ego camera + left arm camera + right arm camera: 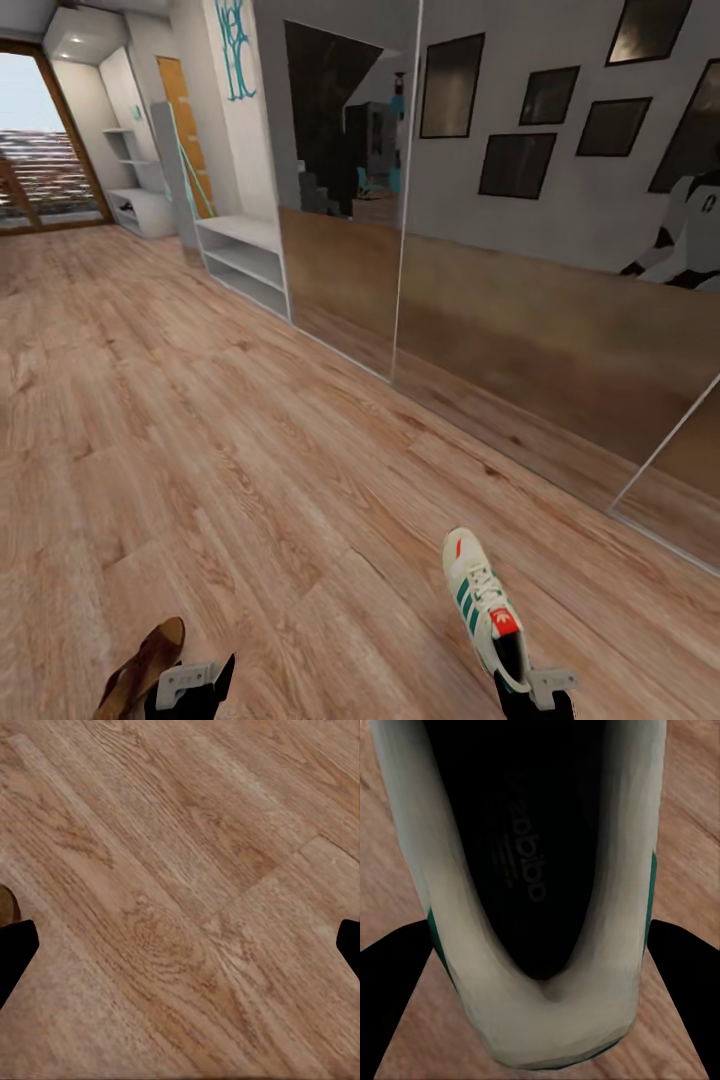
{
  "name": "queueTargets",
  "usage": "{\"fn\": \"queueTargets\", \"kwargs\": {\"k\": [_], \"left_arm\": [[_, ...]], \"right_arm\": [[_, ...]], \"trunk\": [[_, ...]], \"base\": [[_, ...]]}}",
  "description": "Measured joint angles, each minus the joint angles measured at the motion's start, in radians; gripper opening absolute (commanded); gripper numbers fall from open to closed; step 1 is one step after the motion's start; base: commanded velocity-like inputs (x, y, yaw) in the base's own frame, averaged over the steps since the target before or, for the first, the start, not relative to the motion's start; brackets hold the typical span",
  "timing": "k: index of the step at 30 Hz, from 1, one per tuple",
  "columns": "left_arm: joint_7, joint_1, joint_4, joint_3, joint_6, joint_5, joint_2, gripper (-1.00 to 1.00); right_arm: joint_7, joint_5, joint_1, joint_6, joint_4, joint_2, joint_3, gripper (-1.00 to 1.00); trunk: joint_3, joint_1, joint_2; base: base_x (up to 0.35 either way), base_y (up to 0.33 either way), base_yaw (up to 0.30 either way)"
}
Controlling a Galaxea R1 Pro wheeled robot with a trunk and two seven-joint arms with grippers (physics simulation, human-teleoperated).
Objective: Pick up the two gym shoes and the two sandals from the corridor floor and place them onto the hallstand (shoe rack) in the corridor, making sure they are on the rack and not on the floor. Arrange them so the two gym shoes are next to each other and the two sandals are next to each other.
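Note:
One white gym shoe point(480, 605) with green stripes points away from me over the corridor floor point(250, 450), low in the head view. My right gripper point(535, 695) is shut on its heel; in the right wrist view the black fingers point(397, 997) press both sides of the gym shoe's point(540, 1012) heel. I cannot tell whether it is lifted. A brown sandal point(140, 665) lies on the floor just left of my left gripper point(190, 690), which stands open over bare planks point(180, 937). The hallstand point(140, 195) with its wall shelves stands far down the corridor.
A longer pale grey two-tier bench point(245, 255) stands against the right wall, nearer than the hallstand. Mirrored wardrobe doors point(500, 250) line the right side. A glass door point(40, 140) closes the far end. Open wood floor stretches ahead and to the left.

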State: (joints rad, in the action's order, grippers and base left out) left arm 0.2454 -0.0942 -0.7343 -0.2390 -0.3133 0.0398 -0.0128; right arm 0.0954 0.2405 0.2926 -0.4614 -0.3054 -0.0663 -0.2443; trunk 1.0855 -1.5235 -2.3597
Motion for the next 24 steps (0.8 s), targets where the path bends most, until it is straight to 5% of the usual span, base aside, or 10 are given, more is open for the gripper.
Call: {"fn": "queueTargets", "kwargs": {"k": [24], "left_arm": [[0.0, 0.0, 0.0, 0.0, 0.0, 0.0, 0.0, 1.0]], "right_arm": [[0.0, 0.001, 0.0, 0.0, 0.0, 0.001, 0.0, -1.0]], "trunk": [[0.0, 0.0, 0.0]], "base": [[0.0, 0.0, 0.278]]}}
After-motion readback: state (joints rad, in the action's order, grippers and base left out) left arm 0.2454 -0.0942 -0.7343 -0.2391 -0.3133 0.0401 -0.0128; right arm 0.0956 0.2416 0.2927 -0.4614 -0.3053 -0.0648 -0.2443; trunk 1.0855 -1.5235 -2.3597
